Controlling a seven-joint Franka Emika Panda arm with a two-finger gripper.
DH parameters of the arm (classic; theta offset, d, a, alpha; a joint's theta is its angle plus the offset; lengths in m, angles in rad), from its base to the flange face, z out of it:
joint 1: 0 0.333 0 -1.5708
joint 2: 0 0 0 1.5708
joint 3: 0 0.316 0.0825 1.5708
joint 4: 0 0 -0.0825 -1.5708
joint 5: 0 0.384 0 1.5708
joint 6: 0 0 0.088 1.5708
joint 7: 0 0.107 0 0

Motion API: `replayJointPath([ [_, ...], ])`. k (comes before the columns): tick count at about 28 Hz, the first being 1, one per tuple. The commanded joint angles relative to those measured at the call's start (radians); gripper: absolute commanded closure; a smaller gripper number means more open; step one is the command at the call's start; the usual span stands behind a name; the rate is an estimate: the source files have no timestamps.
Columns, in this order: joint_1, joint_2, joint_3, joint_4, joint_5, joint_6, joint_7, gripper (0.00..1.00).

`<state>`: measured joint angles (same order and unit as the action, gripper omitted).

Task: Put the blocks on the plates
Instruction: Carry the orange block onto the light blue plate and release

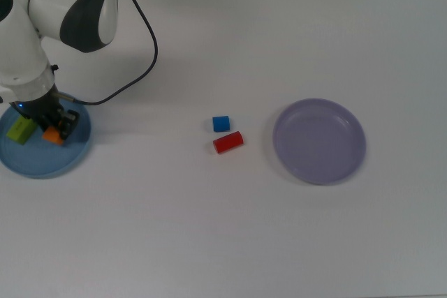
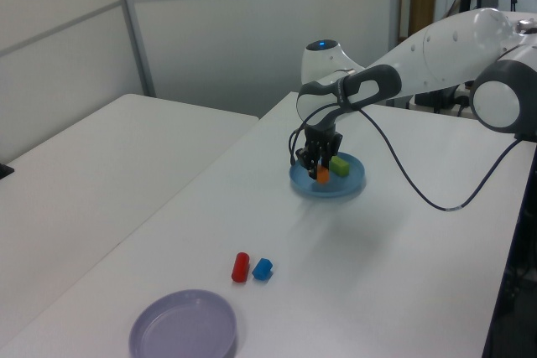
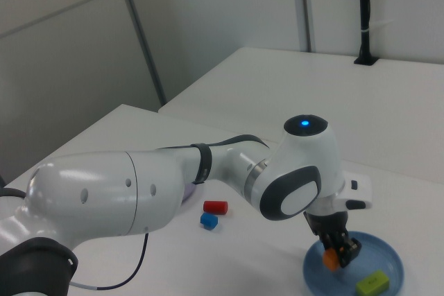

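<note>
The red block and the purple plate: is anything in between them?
No. In the top view only bare white table lies between the red cylinder and the lavender plate. The blue cube sits off to the side.

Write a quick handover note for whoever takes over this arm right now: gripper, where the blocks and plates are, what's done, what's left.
Gripper: opening to let go of the orange block on the light blue plate; not clear of it yet.
Lime-green block: already lying on the light blue plate.
Blue cube and red cylinder: on the table mid-scene, side by side, on no plate.
Lavender plate: at the top view's right, holds nothing.
Done: one block plated. Left: finish releasing the orange one, then plate the blue and red pieces.
</note>
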<state>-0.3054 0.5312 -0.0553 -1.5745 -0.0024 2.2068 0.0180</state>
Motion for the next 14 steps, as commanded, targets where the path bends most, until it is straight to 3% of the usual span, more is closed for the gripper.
replayJointPath([
  [1,-0.001,-0.01,0.0,0.002,-0.002,0.002,-0.018,0.0],
  [10,0.014,-0.051,0.014,-0.005,0.008,-0.053,-0.009,0.0],
  [14,0.064,-0.076,0.028,-0.005,0.013,-0.113,-0.004,0.0],
])
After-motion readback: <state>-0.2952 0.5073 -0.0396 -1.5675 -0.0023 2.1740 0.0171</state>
